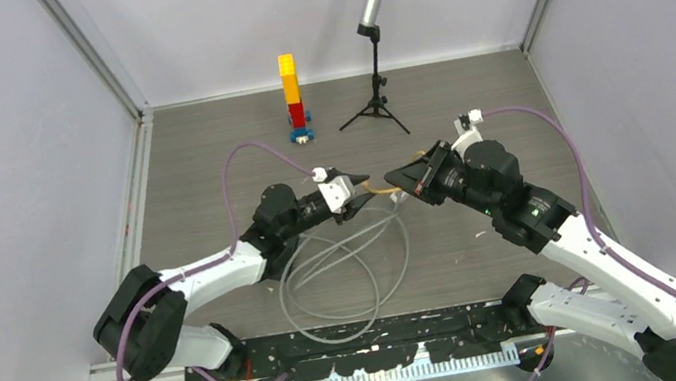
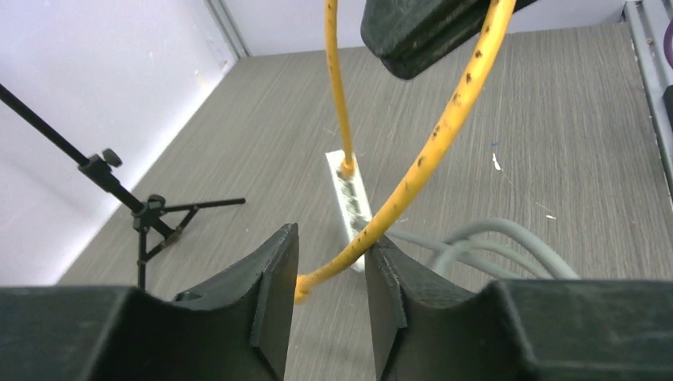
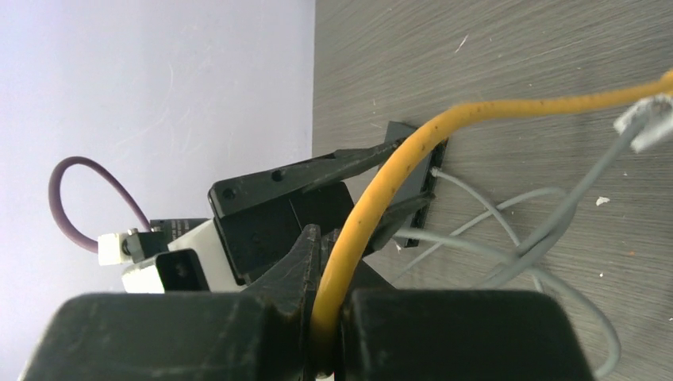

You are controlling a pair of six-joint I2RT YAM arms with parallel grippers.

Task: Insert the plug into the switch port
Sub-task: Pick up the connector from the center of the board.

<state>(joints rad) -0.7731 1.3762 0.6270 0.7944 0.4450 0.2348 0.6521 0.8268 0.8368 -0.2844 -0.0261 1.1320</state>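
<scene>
The white switch (image 2: 349, 202) hangs in the air with its row of dark ports facing my left gripper. One end of a yellow cable (image 2: 432, 143) is seated in its far port. My right gripper (image 3: 332, 254) is shut on this cable and hangs above the switch. From there the cable slants down between the fingers of my left gripper (image 2: 332, 234), touching the right finger (image 2: 389, 278) and vanishing by the left one. Those jaws stand apart, wider than the cable. A clear plug (image 3: 647, 123) ends a grey cable. From above, both grippers (image 1: 361, 190) (image 1: 400, 181) meet tip to tip.
Loops of grey cable (image 1: 346, 270) lie on the floor under and in front of the left arm. A black tripod (image 1: 378, 93) and a yellow-red-blue brick tower (image 1: 293, 96) stand at the back. White walls close in both sides.
</scene>
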